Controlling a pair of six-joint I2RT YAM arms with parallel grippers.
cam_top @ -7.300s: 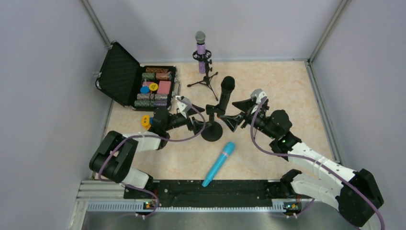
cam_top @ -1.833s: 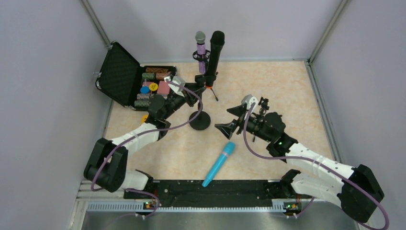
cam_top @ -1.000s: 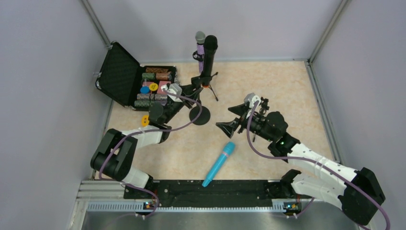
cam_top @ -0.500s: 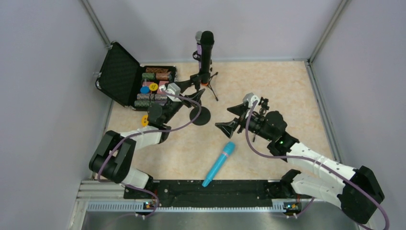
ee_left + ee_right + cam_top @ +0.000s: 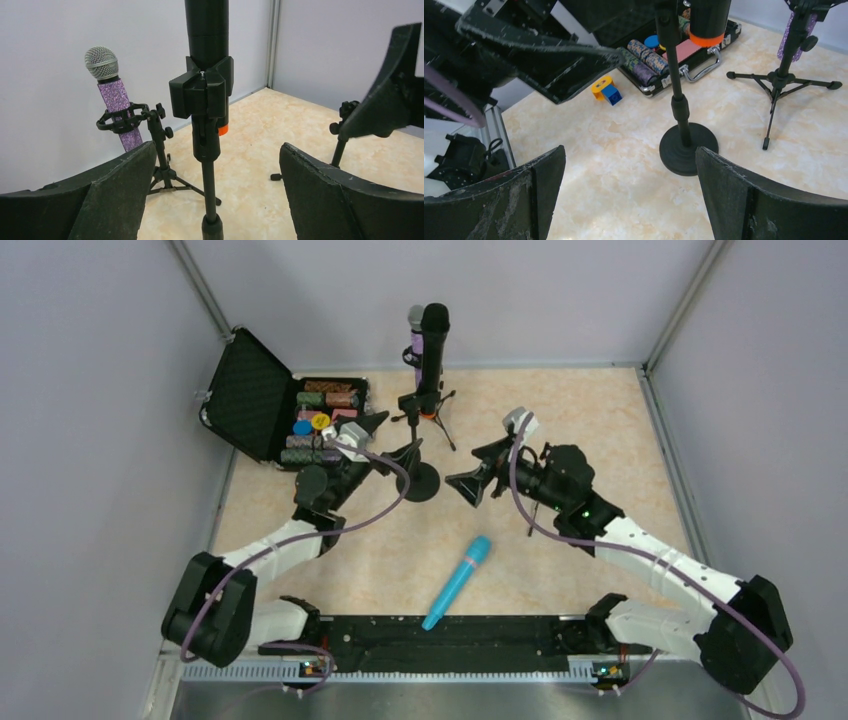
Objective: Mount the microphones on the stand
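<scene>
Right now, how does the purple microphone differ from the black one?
The purple microphone is glittery with a silver mesh head; the black microphone is matte with an orange end. The purple one sits in a ring clip on a tripod; the black one in a blocky clamp on a round-based stand. Both are mounted head-up.

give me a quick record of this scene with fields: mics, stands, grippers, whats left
purple microphone: upright in the tripod stand clip, far side
black microphone: upright in the round-base stand clip, orange end down
blue microphone: lying on the table near the arm bases, in no stand
left gripper: open, facing the round-base stand's pole, not touching it
right gripper: open, empty
open case: far left
left to do: blue microphone
</scene>
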